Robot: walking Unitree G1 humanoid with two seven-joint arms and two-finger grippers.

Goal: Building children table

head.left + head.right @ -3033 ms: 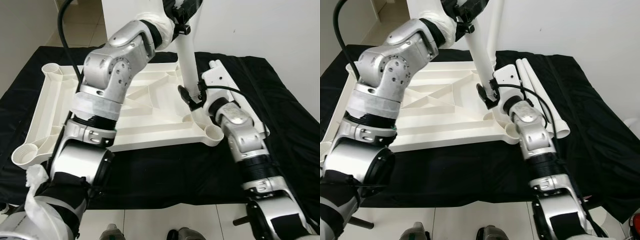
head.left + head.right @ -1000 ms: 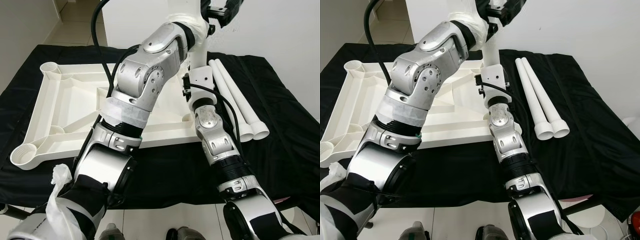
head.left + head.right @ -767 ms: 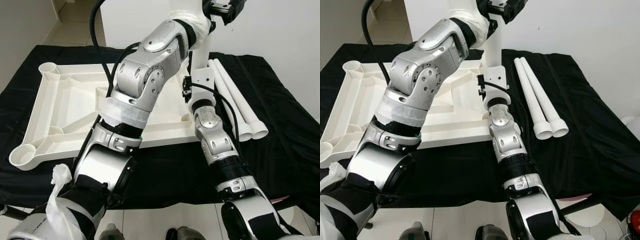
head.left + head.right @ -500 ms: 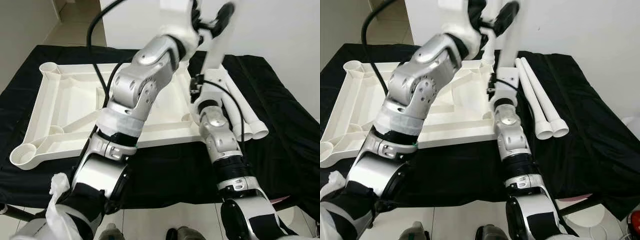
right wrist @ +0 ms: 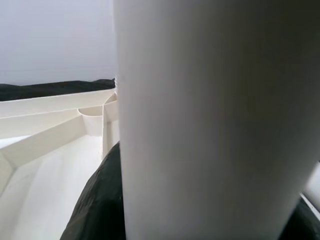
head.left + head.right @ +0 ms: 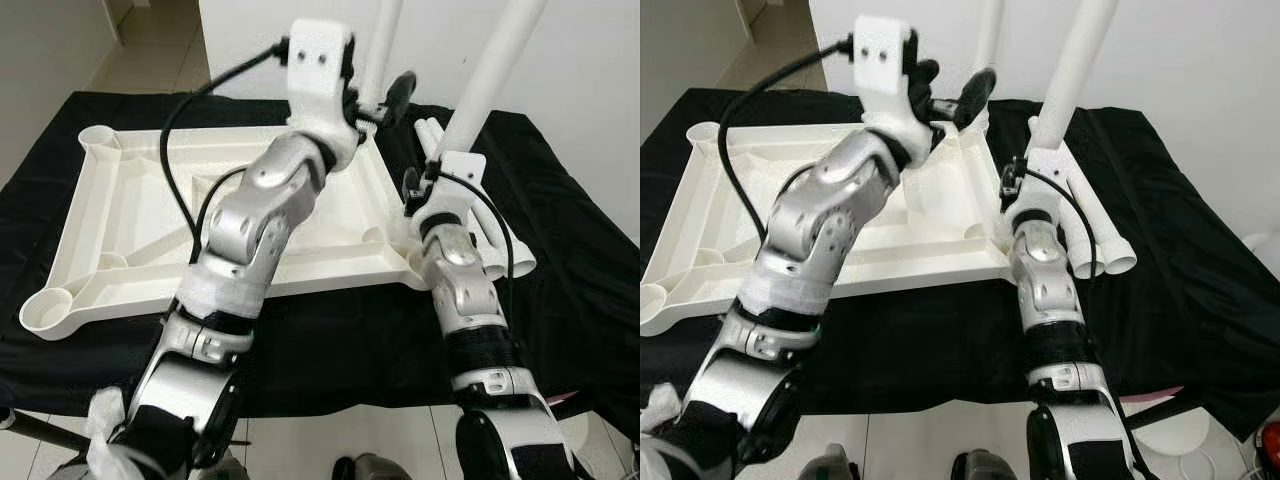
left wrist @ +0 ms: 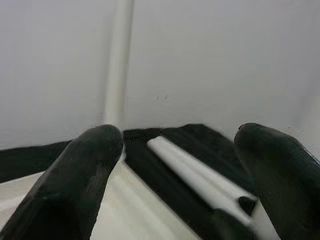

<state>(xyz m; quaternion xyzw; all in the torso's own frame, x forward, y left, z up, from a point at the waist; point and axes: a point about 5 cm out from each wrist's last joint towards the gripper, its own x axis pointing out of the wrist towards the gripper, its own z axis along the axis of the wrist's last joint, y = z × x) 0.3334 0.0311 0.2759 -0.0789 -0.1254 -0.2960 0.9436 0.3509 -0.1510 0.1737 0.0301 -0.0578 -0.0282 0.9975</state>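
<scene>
white plastic everywhere on a black cloth (image 6: 330,340): the upturned tabletop (image 6: 130,220) lies with its ribbed underside facing up, an empty round socket at the near left corner (image 6: 47,310) and another at the far left corner (image 6: 100,140). one table leg (image 6: 986,40) stands upright at the far right corner, apparently already seated there. the left gripper (image 6: 950,95) hovers just beside that leg with its fingers (image 7: 90,165) spread and nothing between them, so it looks let go. the right gripper (image 5: 115,200), near the tabletop's near right corner, is clenched around a second leg (image 6: 1072,60), which it holds tilted and rising out of the top of the head views; in the right wrist view this leg sits close between the black fingers, with the tabletop's ribs behind. two spare legs (image 6: 1080,215) lie side by side on the cloth to the right of the tabletop, just beside the right arm. judging from this, the build is roughly a quarter done: one leg in, one in hand probably bound for the near right socket, two left to fit, then the table must be turned upright.
</scene>
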